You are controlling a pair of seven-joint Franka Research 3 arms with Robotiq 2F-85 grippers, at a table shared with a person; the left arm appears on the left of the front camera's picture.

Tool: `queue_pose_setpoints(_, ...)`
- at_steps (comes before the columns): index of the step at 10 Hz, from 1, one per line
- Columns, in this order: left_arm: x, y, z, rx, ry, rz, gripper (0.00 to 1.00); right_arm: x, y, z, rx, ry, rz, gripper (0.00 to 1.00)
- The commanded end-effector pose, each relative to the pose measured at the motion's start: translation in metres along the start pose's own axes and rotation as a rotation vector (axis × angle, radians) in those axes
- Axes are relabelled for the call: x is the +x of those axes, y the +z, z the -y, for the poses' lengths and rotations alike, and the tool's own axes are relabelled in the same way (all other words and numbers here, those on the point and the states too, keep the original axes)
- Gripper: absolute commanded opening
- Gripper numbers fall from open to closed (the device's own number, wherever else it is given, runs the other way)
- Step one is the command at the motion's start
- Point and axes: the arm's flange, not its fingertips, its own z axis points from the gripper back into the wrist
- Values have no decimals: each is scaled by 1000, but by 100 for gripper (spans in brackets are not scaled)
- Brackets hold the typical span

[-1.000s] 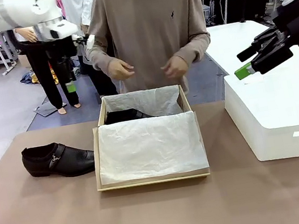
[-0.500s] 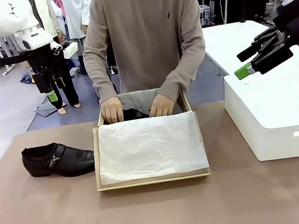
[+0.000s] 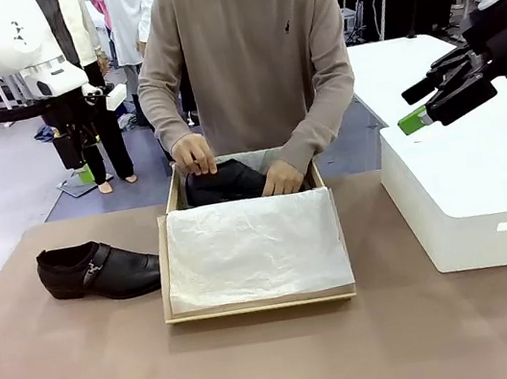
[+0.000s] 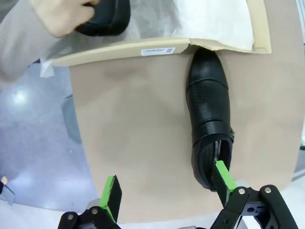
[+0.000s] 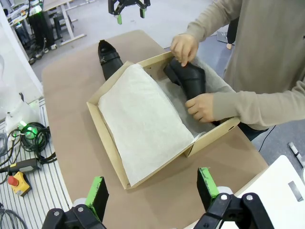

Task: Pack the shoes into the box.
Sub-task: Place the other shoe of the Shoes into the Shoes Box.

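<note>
We see one shoe [image 3: 100, 270] mid-left on desk [image 3: 265, 372], toe against box [image 3: 254, 308]. Other shoe [image 3: 223, 183] in box, top centre, under person's hands [image 3: 193, 153]. Left jaws upper left, wide, empty, well above desk shoe. Right jaws far right, wide, empty.

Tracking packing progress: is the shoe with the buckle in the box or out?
Out: the buckled shoe lies on the table, its toe at the box's outer wall.

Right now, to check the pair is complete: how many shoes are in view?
2. One shoe lies on the table, left of the box; the other shoe is in the box's far end, held by the person. The tissue could hide more.
</note>
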Motion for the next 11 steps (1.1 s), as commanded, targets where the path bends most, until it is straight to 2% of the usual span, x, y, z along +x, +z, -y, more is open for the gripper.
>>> queue_pose_setpoints(1, -2, 4, 0, 5, -27, 11, 100, 0, -2, 3, 17, 21, 23, 100)
queue_pose_setpoints(8, 0, 1, 0, 2, -12, 0, 100, 0, -2, 3, 17, 21, 23, 100)
queue_pose_setpoints(11, -17, -3, 19, 19, -9, -17, 100, 0, -2, 3, 17, 21, 23, 100)
